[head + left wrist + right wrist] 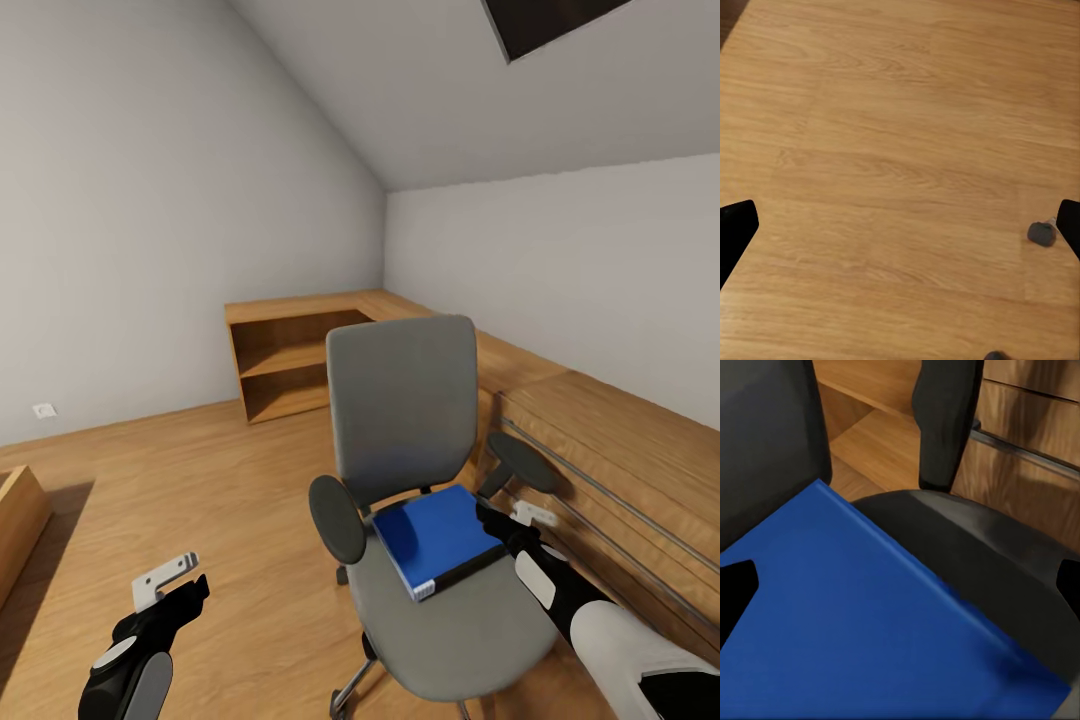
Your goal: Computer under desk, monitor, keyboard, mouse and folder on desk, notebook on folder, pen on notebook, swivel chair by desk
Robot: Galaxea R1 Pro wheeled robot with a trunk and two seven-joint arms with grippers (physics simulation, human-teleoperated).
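Lying flat on the seat of the grey swivel chair (420, 480), the blue folder (438, 538) is seen. The right pincer (492, 520) is held just over its corner, fingers spread apart. The left pincer (185, 590) is held open above the wooden floor (200, 480).

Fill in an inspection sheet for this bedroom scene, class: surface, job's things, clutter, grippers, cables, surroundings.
Surface: wooden floor; no desk top identified.
Job's things: blue folder lies flat on the seat of the grey swivel chair.
Clutter: nothing seen.
Grippers: right gripper open just above the folder, not gripping it; left gripper open over bare floor, holding nothing.
Cables: nothing seen.
Surroundings: low wooden shelf unit in the corner, wood panelling beside the chair, sloped ceiling, wall socket.
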